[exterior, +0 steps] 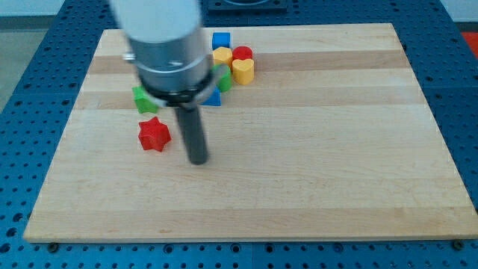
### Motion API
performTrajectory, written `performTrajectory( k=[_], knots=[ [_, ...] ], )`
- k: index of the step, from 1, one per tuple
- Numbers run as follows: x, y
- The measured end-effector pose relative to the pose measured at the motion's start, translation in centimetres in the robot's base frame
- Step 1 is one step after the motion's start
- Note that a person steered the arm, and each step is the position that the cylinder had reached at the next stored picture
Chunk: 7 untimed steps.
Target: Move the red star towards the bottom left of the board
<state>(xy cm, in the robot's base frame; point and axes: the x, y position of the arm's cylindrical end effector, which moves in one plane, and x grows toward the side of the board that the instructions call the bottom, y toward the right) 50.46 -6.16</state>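
The red star [154, 134] lies on the wooden board [299, 172] in the view's left half, a little above the middle. My tip [198, 160] rests on the board just right of and slightly below the star, a small gap apart from it. The arm's grey body hides part of the block cluster above.
A cluster of blocks sits at the view's top: a green block [143, 99] above the star, a blue cube [221, 40], a yellow block [222, 55], a red cylinder [243, 54], a yellow heart [243, 70], another green block [223, 80] and a blue block [214, 99].
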Motion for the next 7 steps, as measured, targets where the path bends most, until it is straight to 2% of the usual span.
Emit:
performTrajectory(
  k=[1, 2, 3, 4, 6, 7],
  knots=[
    [-3.6, -5.6],
    [-3.7, -10.7],
    [-4.7, -12.1],
    [-7.5, -11.4],
    [-2.0, -21.6],
    [-6.1, -20.2]
  ],
)
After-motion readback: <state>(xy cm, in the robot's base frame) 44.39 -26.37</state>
